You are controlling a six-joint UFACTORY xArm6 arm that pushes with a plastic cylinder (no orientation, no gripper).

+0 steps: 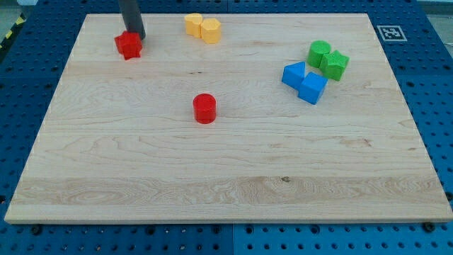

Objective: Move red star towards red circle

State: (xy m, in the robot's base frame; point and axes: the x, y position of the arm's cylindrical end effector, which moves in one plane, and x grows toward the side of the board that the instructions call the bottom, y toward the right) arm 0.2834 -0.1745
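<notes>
The red star [128,46] lies near the view's top left of the wooden board [141,170]. The red circle [204,108], a short cylinder, stands near the middle, to the right of and below the star. My tip [136,37] is at the star's upper right edge, touching or nearly touching it. The dark rod rises from there out of the view's top.
Two yellow blocks [202,28] sit together at the top centre. Two blue blocks [304,82] and two green blocks [328,59] cluster at the right. A marker tag [390,32] sits off the board's top right corner.
</notes>
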